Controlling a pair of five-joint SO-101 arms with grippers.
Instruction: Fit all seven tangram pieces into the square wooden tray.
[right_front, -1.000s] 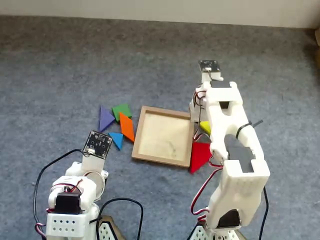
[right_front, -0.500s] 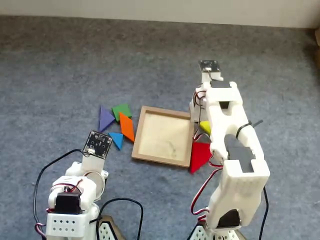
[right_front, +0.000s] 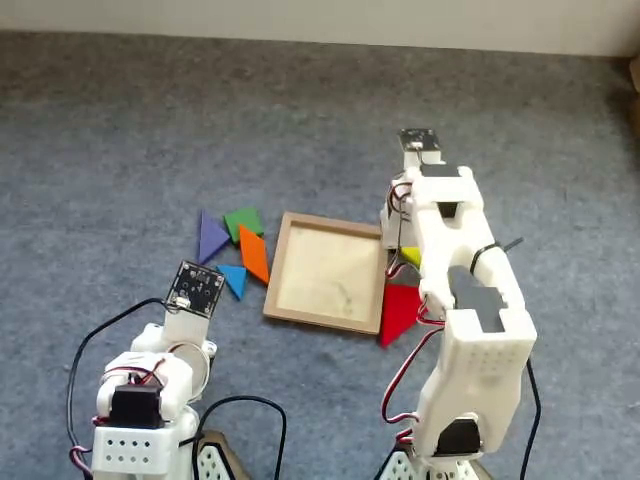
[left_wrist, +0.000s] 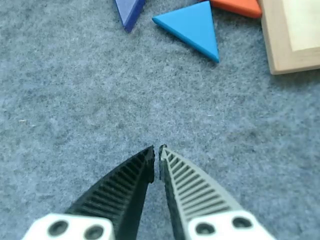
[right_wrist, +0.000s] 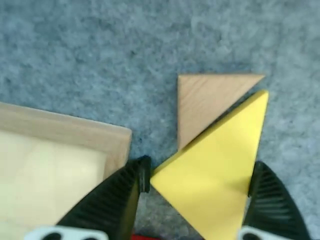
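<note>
Shifting only a little over the last second, the right arm (right_front: 450, 230) has resettled over the right side of the tray (right_front: 330, 235), its wrist nudged slightly toward the robot in the high view. None of the pieces has moved. The right tool (right_wrist: 200, 175) stands wide, with one jaw at a corner of the yellow triangle (right_wrist: 215, 165) and the other at its far edge. I cannot tell whether the jaws are pressing on the piece yet. The yellow triangle lies on the tabletop (right_front: 150, 130) just beside the tray's corner, its long edge against a bare-wood triangle (right_wrist: 200, 100). A red triangle (right_front: 400, 308) sits just on the robot's side of it, touching the tray's right rim.

The left tool (left_wrist: 156, 150) is closed, tip to tip, holding nothing. It hangs over bare tabletop near the blue triangle (left_wrist: 192, 27). The purple triangle (right_front: 210, 238), green piece (right_front: 243, 222) and orange piece (right_front: 254, 254) cluster at the tray's left side.

The tray holds nothing, so all seven pieces remain to be placed. The small adjustment reads as lining up a grip on the yellow triangle, probably the first piece to go in.
</note>
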